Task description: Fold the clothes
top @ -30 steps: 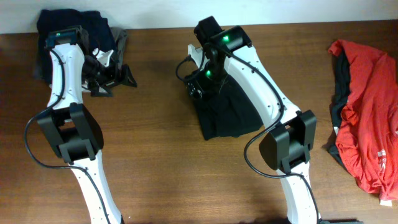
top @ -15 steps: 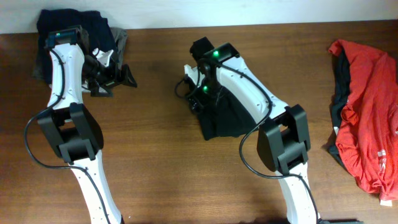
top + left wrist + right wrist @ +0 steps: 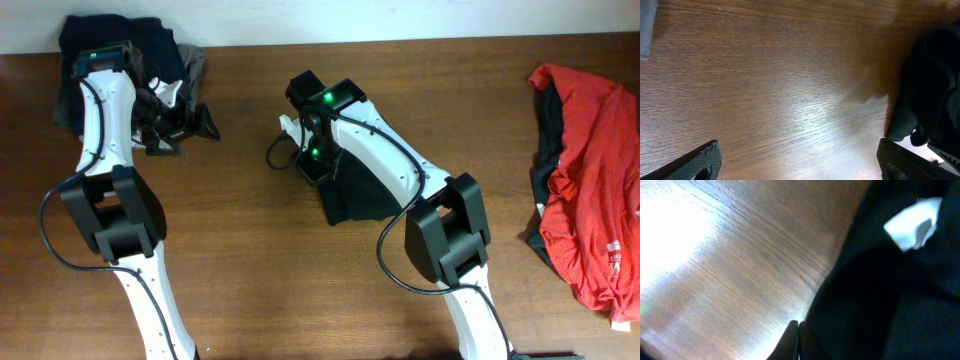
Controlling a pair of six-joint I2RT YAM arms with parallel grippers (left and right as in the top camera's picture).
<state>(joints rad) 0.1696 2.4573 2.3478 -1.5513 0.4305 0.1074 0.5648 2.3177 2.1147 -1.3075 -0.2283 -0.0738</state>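
From above, the bench [image 3: 240, 260] carries clothes in three places. One black garment [image 3: 355, 195] lies crumpled near the middle. Far to its left, at the bench's back edge, sits one dark heap [image 3: 115, 38] with a piece of grey cloth [image 3: 192, 68] on the side facing the black garment. Well to the right of the black garment lies one red garment [image 3: 595, 170], with one dark garment [image 3: 545, 135] showing from beneath the edge nearest the black one. There are two hands. The right hand [image 3: 312, 165] is down at the black garment's upper left corner. The left hand [image 3: 200, 125] hangs between the dark heap and the black garment, nearer the heap, with its jaws spread.

In the left wrist view, the left hand [image 3: 800, 164] stands wide apart over bare wood and holds nothing. A strip of grey cloth shows at the top left corner, and a blurred dark mass fills the right edge.

In the right wrist view, the black garment [image 3: 880, 300] covers the right half, with one white tag [image 3: 912, 225] on it. The right hand [image 3: 797, 332] is closed, its fingertips meeting right at the garment's left edge. Whether cloth is pinched between them cannot be told.
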